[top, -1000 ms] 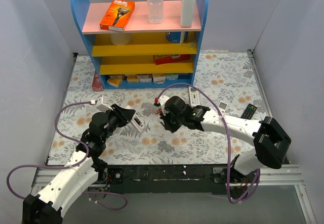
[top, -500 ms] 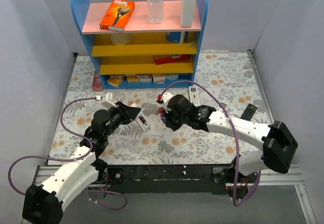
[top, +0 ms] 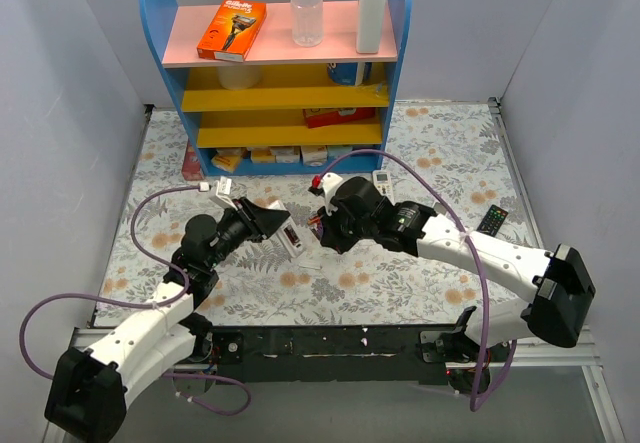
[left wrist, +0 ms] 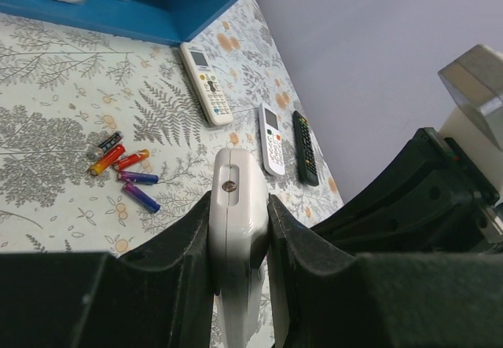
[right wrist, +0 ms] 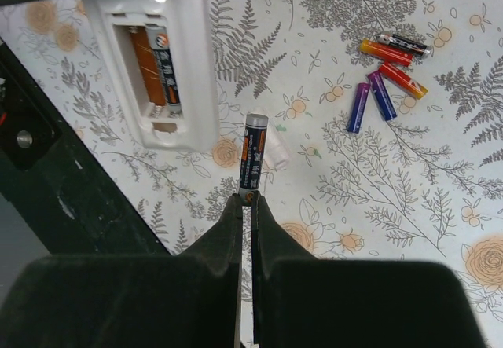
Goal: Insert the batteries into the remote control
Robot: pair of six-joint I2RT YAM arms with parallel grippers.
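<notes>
Since a second ago the left gripper point(left wrist: 240, 234), clamped on the remote control point(right wrist: 194, 65), has swung it toward centre. The right gripper point(right wrist: 250, 205), pinched on a dark battery point(right wrist: 253, 152), has closed in beside the open bay point(right wrist: 141, 53) (one cell point(right wrist: 163, 65) already seated), so insertion looks next. Spare batteries point(right wrist: 385, 81) lie on the mat point(right wrist: 338, 175). Cell print is unreadable; the orange box point(top: 231, 29) probably reads Gillette.

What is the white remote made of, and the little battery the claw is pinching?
The remote control looks like smooth, slightly glossy white plastic: moulded edges, soft highlights. The battery in the right claw seems metal inside a printed wrapper, dark and orange, with a pale shiny end cap. What is under the wrapper cannot be seen.
</notes>
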